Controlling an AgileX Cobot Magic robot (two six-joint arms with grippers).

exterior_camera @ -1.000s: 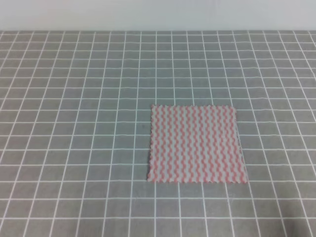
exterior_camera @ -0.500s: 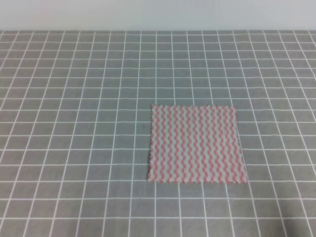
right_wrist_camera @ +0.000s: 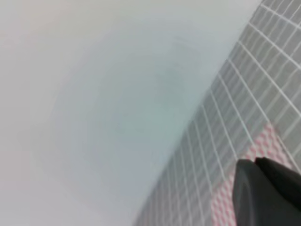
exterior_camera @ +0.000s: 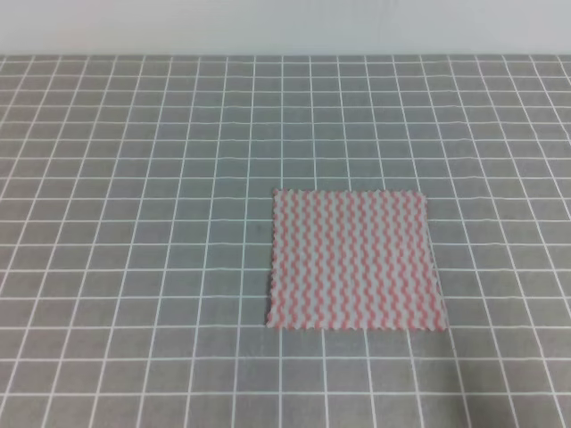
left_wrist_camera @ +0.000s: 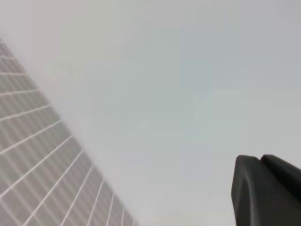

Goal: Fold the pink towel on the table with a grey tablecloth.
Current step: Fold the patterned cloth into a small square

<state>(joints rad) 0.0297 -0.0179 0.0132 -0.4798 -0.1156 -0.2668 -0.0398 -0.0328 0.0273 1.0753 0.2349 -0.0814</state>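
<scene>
The pink towel [exterior_camera: 355,260], a square cloth with pink-red and white zigzag stripes, lies flat and unfolded on the table with a grey tablecloth [exterior_camera: 134,223], right of centre and towards the front. Neither gripper shows in the exterior high view. In the left wrist view the left gripper [left_wrist_camera: 260,160] is a dark block at the lower right, its two fingers lying against each other, holding nothing, above the tablecloth [left_wrist_camera: 28,141]. In the right wrist view the right gripper [right_wrist_camera: 255,162] looks the same, fingers together and empty, with part of the towel [right_wrist_camera: 265,141] beyond it.
A plain pale wall [exterior_camera: 285,27] runs behind the table's far edge and fills most of both wrist views. Gridded grey cloth surrounds the towel on all sides, widest to its left.
</scene>
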